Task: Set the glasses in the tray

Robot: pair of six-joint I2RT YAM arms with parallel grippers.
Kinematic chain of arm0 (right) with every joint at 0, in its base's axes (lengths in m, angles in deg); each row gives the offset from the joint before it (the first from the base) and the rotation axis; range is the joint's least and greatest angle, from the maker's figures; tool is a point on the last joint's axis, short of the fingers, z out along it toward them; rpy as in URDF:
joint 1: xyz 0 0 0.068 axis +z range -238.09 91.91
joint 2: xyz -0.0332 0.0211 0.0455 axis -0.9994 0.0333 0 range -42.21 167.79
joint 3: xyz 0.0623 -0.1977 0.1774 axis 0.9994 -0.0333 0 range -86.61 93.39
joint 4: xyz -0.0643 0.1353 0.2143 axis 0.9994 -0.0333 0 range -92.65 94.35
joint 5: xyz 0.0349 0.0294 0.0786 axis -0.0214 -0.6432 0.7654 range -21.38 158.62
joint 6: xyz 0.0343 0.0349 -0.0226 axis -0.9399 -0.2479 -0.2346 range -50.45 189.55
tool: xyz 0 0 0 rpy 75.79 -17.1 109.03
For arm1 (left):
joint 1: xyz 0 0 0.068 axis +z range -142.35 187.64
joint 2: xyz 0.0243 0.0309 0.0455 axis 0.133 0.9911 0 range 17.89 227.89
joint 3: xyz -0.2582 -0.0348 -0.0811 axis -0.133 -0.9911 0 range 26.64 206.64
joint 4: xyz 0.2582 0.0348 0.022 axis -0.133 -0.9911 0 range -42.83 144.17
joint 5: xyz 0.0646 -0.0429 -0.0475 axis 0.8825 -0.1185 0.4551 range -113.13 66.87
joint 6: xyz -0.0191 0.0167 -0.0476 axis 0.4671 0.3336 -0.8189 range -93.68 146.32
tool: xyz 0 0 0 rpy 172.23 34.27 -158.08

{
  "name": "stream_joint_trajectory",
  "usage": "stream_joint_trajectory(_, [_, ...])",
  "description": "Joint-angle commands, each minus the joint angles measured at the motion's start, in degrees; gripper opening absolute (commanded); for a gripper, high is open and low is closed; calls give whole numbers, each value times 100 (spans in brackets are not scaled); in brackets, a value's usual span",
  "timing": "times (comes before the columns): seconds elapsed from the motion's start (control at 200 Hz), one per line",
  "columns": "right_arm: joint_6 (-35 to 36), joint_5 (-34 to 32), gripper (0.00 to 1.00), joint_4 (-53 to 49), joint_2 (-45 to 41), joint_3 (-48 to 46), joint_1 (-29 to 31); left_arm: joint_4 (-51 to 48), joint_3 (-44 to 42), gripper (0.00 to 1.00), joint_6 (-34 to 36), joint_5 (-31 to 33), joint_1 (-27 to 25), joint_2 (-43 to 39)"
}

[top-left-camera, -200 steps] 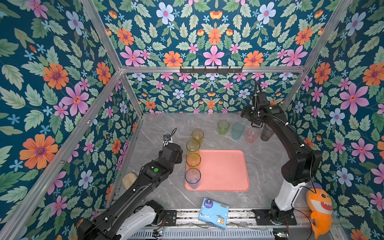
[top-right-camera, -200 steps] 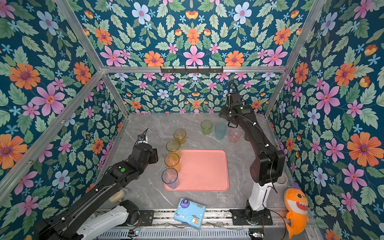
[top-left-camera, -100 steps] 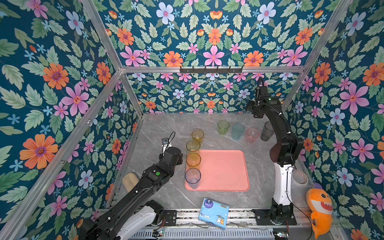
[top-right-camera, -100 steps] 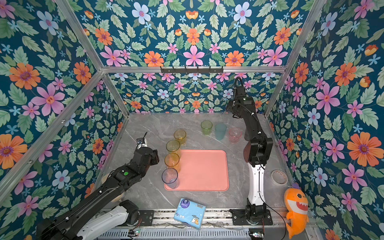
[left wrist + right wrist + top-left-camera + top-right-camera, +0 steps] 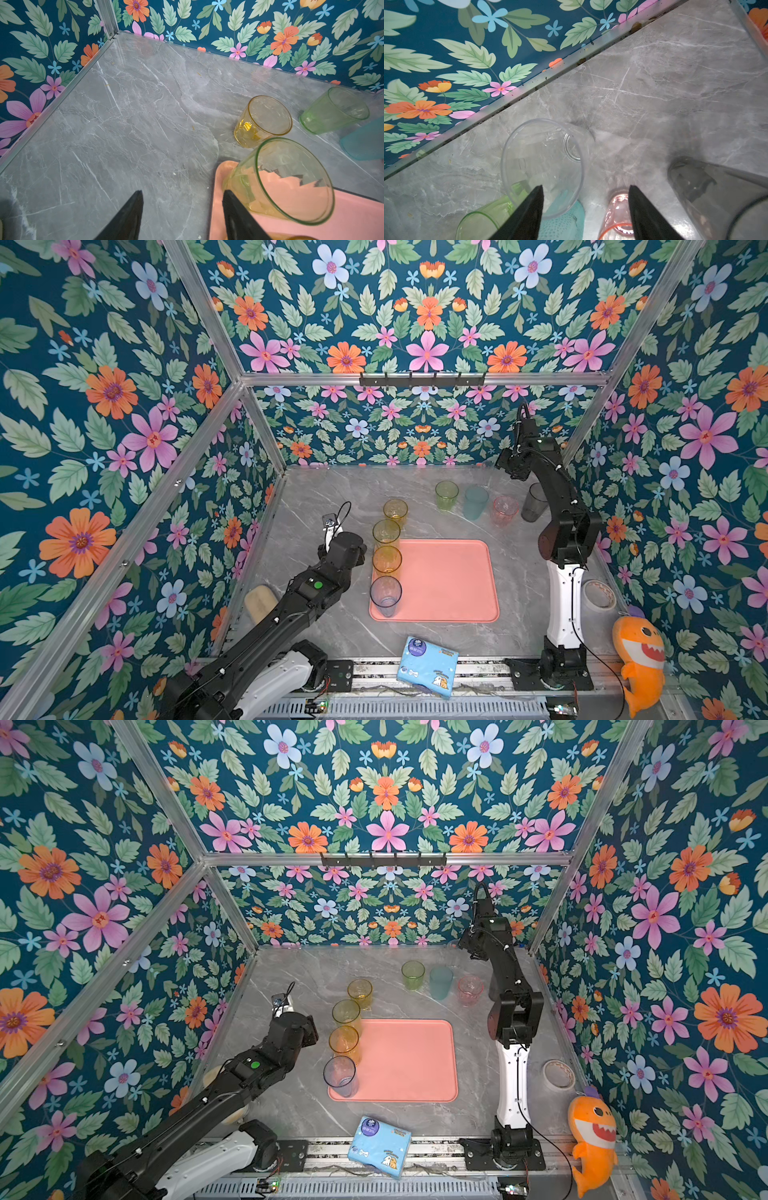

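- In both top views we look down from high at the front, over the whole surface (image 5: 324, 497), towards the back wall (image 5: 415, 435).
- The left wrist camera sits close behind the left hand (image 5: 182, 192), facing the surface's far left corner.
- The right wrist camera, close behind the right hand (image 5: 585, 187), faces the back wall's foot.
- All four views share the green glass (image 5: 446, 494).

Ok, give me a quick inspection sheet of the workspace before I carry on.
Surface: grey marble tabletop, a few specks.
Job's things: tray holds yellow-green glass, amber glass and blue-grey glass along its left edge; short amber glass, green glass, teal glass, pink glass, smoky glass and clear glass stand off it.
Clutter: tissue packet, tape roll, shark toy, beige pad.
Grippers: left gripper open, empty, beside the yellow-green glass; right gripper open, empty, above the far glasses.
Cables: wire loop at left wrist, cable down right arm.
Surroundings: floral walls, hook rail.
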Motion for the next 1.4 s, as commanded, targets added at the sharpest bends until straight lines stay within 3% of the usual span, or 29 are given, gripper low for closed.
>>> stream_joint_trajectory(0.0, [93,29,62,46,77,77,-14,23,21,63,-77,37,3,0])
stream_joint_trajectory(0.145, [125,66,53,98,144,60,-15,-77,71,63,-8,61,2,-19])
stream_joint_trajectory(0.42, [109,94,50,121,299,52,-10,-74,142,63,68,89,2,-107])
stream_joint_trajectory(0.59, [153,138,31,138,371,43,-10,-56,98,64,84,91,3,-91])
stream_joint_trajectory(0.9, [184,103,23,143,385,15,-11,95,-86,64,-147,-156,3,-97])
stream_joint_trajectory(1.395, [277,116,14,107,369,-27,0,-114,-425,64,-294,-10,2,-481])
